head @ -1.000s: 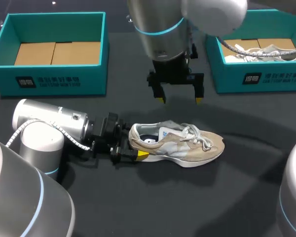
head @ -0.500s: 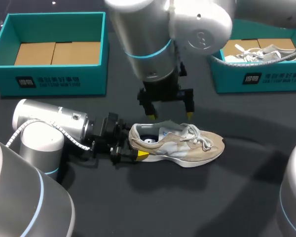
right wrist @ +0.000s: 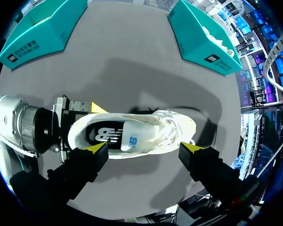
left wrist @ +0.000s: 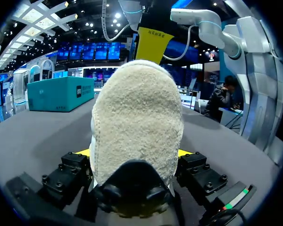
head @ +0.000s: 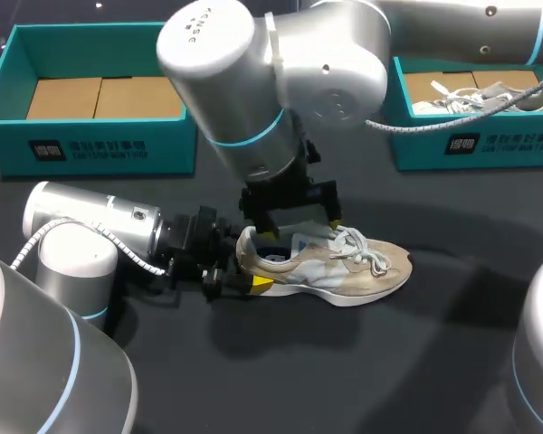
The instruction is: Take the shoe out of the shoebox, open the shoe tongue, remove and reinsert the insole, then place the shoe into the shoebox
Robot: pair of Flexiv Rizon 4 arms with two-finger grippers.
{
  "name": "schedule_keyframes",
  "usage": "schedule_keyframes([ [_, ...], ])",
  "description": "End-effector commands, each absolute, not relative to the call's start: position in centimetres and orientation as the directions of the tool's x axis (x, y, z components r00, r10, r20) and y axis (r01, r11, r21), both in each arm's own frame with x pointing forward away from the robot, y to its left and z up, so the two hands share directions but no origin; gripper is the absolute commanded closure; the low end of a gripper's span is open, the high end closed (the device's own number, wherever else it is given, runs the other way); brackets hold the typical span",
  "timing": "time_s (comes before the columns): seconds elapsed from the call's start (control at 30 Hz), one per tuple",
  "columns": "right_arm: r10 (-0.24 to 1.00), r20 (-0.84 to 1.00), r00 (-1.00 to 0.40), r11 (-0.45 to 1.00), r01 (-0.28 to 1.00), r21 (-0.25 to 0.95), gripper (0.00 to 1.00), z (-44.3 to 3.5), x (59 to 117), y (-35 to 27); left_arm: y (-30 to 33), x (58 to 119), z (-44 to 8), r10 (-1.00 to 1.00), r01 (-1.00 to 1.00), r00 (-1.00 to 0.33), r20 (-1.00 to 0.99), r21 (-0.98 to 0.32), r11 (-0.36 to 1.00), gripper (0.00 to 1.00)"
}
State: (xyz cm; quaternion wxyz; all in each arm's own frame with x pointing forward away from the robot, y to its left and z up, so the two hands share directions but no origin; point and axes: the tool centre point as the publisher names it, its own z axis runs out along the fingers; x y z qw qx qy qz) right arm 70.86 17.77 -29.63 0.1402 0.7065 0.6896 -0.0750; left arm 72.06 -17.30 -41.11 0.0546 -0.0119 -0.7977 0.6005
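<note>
A beige and white shoe lies on its sole on the black table, toe to the right. My left gripper is shut on the heel, which fills the left wrist view as a beige heel between the fingers. My right gripper hangs open just above the shoe's opening. From the right wrist view, the shoe lies below the open right gripper, one yellow tip over the heel and one past the laces. The dark insole and white tongue show inside.
A teal shoebox with only cardboard inside stands at the back left. Another teal shoebox at the back right holds a second shoe. My right arm's large body hangs over the middle of the table.
My right arm has come down and leftward from behind the shoe to just over its opening, gripper still open. The left gripper and the shoe have not moved.
</note>
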Motion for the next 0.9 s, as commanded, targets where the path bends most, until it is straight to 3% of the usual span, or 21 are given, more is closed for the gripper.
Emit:
schedule_keyframes([
  [0.03, 0.853, -0.399, 0.337, -0.278, 0.940, 0.199, 0.00, -30.8, 70.4, 18.8, -17.6, 71.8, -41.6, 0.083, -0.047, -0.994, 0.073, -0.959, 0.279, 1.00],
  [0.9, 0.787, -0.449, 0.423, -0.320, 0.902, 0.289, 0.00, -35.5, 71.0, 16.5, -17.6, 71.8, -41.6, 0.083, -0.047, -0.994, 0.073, -0.959, 0.279, 1.00],
])
